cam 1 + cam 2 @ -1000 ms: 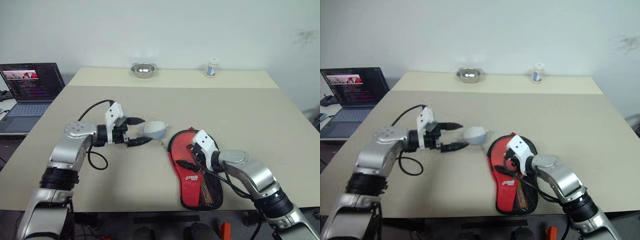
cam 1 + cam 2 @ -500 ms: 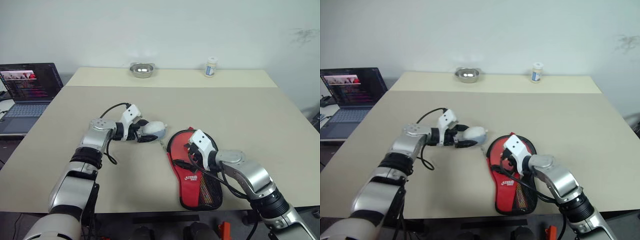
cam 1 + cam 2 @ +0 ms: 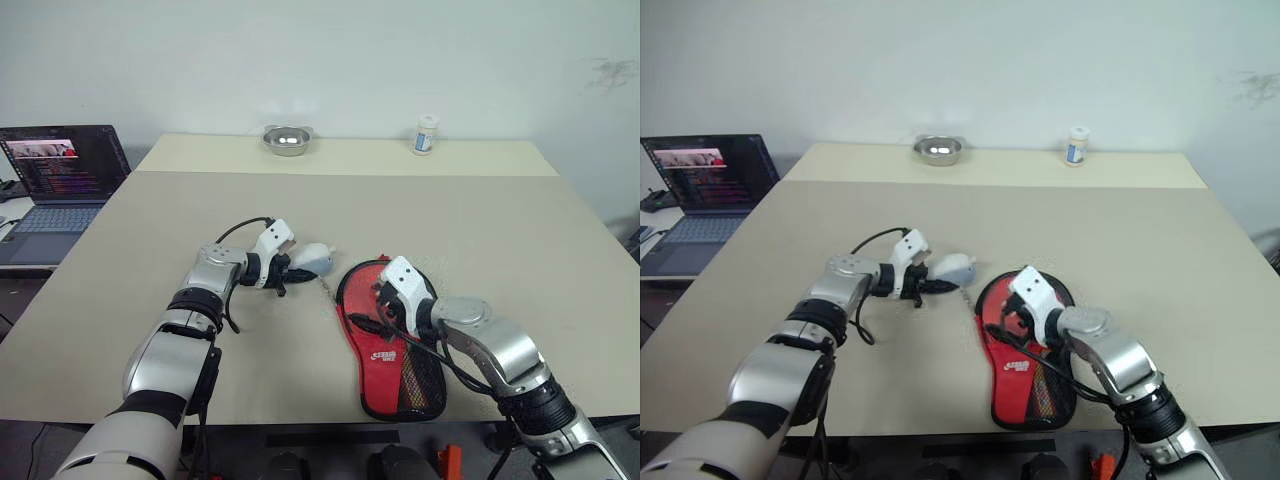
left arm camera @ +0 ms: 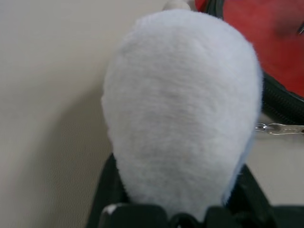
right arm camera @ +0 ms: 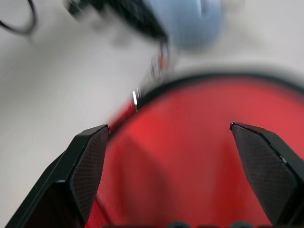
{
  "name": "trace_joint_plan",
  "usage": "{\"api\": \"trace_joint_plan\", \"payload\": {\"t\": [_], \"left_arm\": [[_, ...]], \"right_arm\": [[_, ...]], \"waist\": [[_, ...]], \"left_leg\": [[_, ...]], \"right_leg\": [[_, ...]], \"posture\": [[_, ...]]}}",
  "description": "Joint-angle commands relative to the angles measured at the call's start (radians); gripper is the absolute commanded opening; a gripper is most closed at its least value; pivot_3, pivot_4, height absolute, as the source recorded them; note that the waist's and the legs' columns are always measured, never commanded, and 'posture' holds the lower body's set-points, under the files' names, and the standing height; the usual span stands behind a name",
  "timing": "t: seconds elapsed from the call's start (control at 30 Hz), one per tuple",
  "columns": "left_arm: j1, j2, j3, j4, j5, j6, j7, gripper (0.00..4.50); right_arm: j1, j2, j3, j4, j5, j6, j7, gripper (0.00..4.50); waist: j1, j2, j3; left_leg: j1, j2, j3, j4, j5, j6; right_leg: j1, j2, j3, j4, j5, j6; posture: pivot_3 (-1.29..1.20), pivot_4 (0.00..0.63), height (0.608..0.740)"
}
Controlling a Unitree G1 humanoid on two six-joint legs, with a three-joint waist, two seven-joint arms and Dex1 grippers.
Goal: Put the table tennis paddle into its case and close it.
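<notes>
Two grippers: left gripper (image 3: 291, 273) clamped the soft grey-white pouch (image 3: 313, 260); right gripper (image 5: 178, 142) hovered agape over the case (image 3: 390, 335), lying limp on the table (image 3: 480, 230); judged light, best pinched at its black edge.

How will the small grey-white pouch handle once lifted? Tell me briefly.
Probably light and soft: the pouch looks fuzzy and plump, bulging between the left end effector's fingers. Its rounded shape may let it roll or squirm. The metal zipper pull beside it would likely dangle.

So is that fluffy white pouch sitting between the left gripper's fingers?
Yes, the left wrist view shows the small grey-white pouch lying between the left gripper's two black fingers.
</notes>
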Motion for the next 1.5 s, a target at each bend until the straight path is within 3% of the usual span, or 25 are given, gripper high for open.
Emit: {"api": "trace_joint_plan", "payload": {"t": [0.03,0.37,0.83,1.33,1.5], "left_arm": [[-0.023,-0.006,0.003,-0.033,0.016,-0.001,0.015,0.40],[-0.208,-0.113,0.028,0.020,0.036,0.093,0.209,0.27],[-0.348,-0.319,-0.247,0.221,0.458,-0.085,0.768,0.27],[-0.420,-0.541,-0.267,0.234,0.556,-0.160,0.924,0.26],[-0.437,-0.623,-0.265,0.231,0.560,-0.204,0.893,0.26]], "right_arm": [[0.009,-0.005,0.010,0.072,-0.030,0.010,-0.001,4.50],[0.045,-0.028,0.044,0.115,-0.055,0.042,0.033,4.50],[0.098,-0.060,0.132,0.064,-0.062,0.103,0.094,4.50],[0.193,-0.073,0.162,-0.083,-0.049,0.208,0.069,4.50],[0.199,-0.064,0.168,-0.087,-0.051,0.213,0.059,4.50]], "waist": [[0.000,-0.001,0.000],[0.004,-0.005,-0.003],[0.006,-0.006,-0.006],[0.006,-0.007,-0.010],[0.007,-0.007,-0.010]], "left_leg": [[0.001,0.000,0.000,0.000,0.000,0.000],[0.001,-0.001,-0.002,0.003,0.001,0.000],[0.002,-0.002,-0.001,0.002,0.000,0.000],[0.002,-0.003,-0.002,0.000,0.000,0.000],[0.002,-0.004,-0.002,0.000,0.000,0.000]], "right_leg": [[0.001,0.000,0.000,0.000,0.000,0.000],[0.003,0.000,-0.001,0.001,0.001,0.002],[0.003,-0.002,-0.001,0.000,0.001,0.003],[0.003,-0.002,-0.001,-0.001,0.001,0.003],[0.004,-0.002,-0.001,-0.003,0.000,0.004]], "posture": [[0.00,0.150,0.740],[0.00,0.150,0.740],[0.00,0.150,0.740],[0.00,0.150,0.740],[0.00,0.150,0.740]]}}
